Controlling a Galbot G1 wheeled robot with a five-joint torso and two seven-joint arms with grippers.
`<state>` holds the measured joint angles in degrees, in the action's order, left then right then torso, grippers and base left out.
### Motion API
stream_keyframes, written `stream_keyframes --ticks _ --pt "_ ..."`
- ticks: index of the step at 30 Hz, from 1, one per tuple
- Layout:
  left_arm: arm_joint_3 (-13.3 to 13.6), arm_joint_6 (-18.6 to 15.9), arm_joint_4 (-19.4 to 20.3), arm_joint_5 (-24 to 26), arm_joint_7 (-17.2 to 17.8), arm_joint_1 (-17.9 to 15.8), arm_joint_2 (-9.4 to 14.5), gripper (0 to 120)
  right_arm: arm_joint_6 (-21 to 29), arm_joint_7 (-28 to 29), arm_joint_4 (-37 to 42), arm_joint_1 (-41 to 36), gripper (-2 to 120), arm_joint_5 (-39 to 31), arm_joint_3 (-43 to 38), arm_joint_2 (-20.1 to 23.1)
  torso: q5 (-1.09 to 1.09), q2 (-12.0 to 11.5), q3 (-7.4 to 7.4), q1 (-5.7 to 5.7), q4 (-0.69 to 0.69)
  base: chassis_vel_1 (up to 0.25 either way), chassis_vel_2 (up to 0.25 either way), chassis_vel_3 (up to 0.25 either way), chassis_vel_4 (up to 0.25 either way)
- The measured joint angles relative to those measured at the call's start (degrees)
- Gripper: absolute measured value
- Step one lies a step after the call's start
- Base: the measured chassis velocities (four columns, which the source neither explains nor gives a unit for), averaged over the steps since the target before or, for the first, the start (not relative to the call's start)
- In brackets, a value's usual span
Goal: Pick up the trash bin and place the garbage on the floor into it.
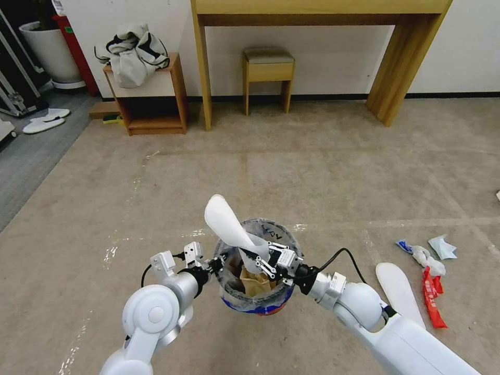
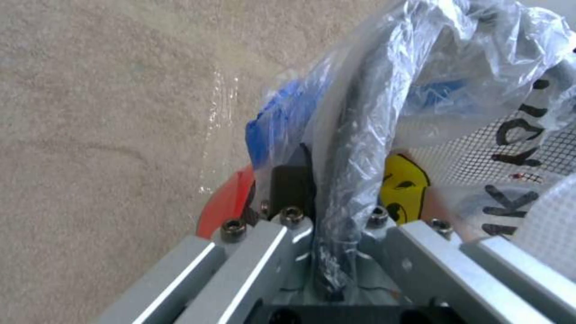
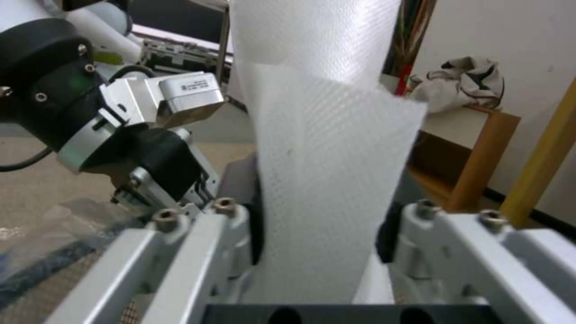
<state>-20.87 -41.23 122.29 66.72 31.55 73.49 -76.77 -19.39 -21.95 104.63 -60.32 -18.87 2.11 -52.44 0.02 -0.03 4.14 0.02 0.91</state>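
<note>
Both arms reach in from the near edge and meet at the trash bin (image 1: 256, 271), which sits on the floor between them. On the bin's left side, the left gripper (image 1: 217, 265) is clamped on the bin's rim, with the bag-wrapped edge (image 2: 354, 148) pinched between its fingers. On the bin's right side, the right gripper (image 1: 268, 260) is opening around the lower end of a white slipper (image 1: 229, 229), its pads letting go of the slipper's fabric (image 3: 327, 180).

That slipper's long axis runs up and away from the bin's mouth, tilted toward the left arm, so most of its length stands above the rim and only its lower end is over the opening. A brown paper bag (image 1: 255, 284) already lies inside the bin.

To the right of the bin, a second slipper (image 1: 398, 291), a red wrapper (image 1: 432, 297) and crumpled papers (image 1: 429, 252) lie on the floor, nearer the right arm.
</note>
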Motion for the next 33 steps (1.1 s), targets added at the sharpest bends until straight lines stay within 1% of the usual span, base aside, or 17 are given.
stream_keyframes --ticks 1,3,4,5,6,7,8,9,10,11,13,14,15,16,20,33 --pt "0.0 0.0 0.0 0.0 0.0 0.0 0.0 1 0.0 0.0 0.0 0.0 39 0.0 0.0 0.0 0.0 0.0 0.0 0.0 0.0 0.0 0.0 0.0 0.0" --pt "-0.05 0.0 0.01 0.0 0.0 0.11 0.09 1 0.05 0.11 0.04 0.0 50 0.0 -0.11 0.1 0.0 0.0 0.0 0.0 0.0 0.0 0.0 0.0 0.0" --pt "-0.05 0.0 0.01 0.0 0.0 0.11 0.09 1 0.05 0.11 0.04 0.0 50 0.0 -0.11 0.1 0.0 0.0 0.0 0.0 0.0 0.0 0.0 0.0 0.0" --pt "-0.06 0.01 0.01 0.01 0.0 0.15 0.09 1 0.05 0.12 0.06 -0.02 54 -0.01 -0.18 0.12 0.0 0.0 0.0 0.0 0.0 0.0 0.0 0.0 0.0" --pt "-0.08 0.02 0.01 0.0 0.0 0.23 0.08 1 0.06 0.19 0.12 -0.07 63 -0.03 -0.37 0.17 0.0 0.0 0.0 0.0 0.0 0.0 0.0 0.0 0.0" --pt "-0.08 0.02 0.01 0.0 0.0 0.23 0.08 1 0.06 0.19 0.12 -0.07 63 -0.03 -0.37 0.17 0.0 0.0 0.0 0.0 0.0 0.0 0.0 0.0 0.0" --pt "-0.09 0.02 0.01 -0.01 0.0 0.27 0.04 1 0.07 0.21 0.18 -0.07 66 -0.05 -0.45 0.22 0.0 0.0 0.0 0.0 0.0 0.0 0.0 0.0 0.0" --pt "-0.09 0.02 0.02 -0.04 0.0 0.34 0.01 1 0.07 0.23 0.29 -0.07 73 -0.07 -0.55 0.33 0.0 0.0 0.0 0.0 0.0 0.0 0.0 0.0 0.0" --pt "-0.09 0.02 0.02 -0.04 0.0 0.34 0.01 1 0.07 0.23 0.29 -0.07 73 -0.07 -0.55 0.33 0.0 0.0 0.0 0.0 0.0 0.0 0.0 0.0 0.0" --pt "-0.09 0.02 0.02 -0.06 0.0 0.38 0.01 1 0.07 0.24 0.36 -0.05 76 -0.09 -0.57 0.38 0.0 0.0 0.0 0.0 0.0 0.0 0.0 0.0 0.0" --pt "-0.09 0.03 0.03 -0.27 -0.04 0.43 0.06 1 0.11 0.47 0.76 0.06 87 -0.23 -0.64 0.65 0.0 0.0 0.0 0.0 0.0 0.0 0.0 0.0 0.0" --pt "-0.09 0.03 0.03 -0.27 -0.04 0.43 0.06 1 0.11 0.47 0.76 0.06 87 -0.23 -0.64 0.65 0.0 0.0 0.0 0.0 0.0 0.0 0.0 0.0 0.0" --pt "-0.09 0.03 0.02 -0.35 -0.05 0.46 0.12 1 0.12 0.51 0.89 0.09 94 -0.29 -0.71 0.76 0.0 0.0 0.0 0.0 0.0 0.0 0.0 0.0 0.0" --pt "-0.09 0.03 0.02 -0.4 -0.07 0.47 0.14 1 0.12 0.52 0.99 0.09 98 -0.34 -0.78 0.83 0.0 0.0 0.0 0.0 0.0 0.0 0.0 0.0 0.0" --pt "-0.08 0.05 -0.04 -0.58 -0.12 0.49 0.08 1 0.14 0.52 1.66 -0.02 100 -0.64 -0.94 1.14 0.0 0.0 0.0 0.0 0.0 0.0 0.0 0.0 0.0" --pt "-0.22 0.12 -0.54 -1.43 -0.2 0.65 -1.1 1 0.33 0.48 3.2 -1.01 100 -1.74 -1.88 2.27 0.0 0.0 0.0 0.0 0.0 0.0 0.0 0.0 0.0"
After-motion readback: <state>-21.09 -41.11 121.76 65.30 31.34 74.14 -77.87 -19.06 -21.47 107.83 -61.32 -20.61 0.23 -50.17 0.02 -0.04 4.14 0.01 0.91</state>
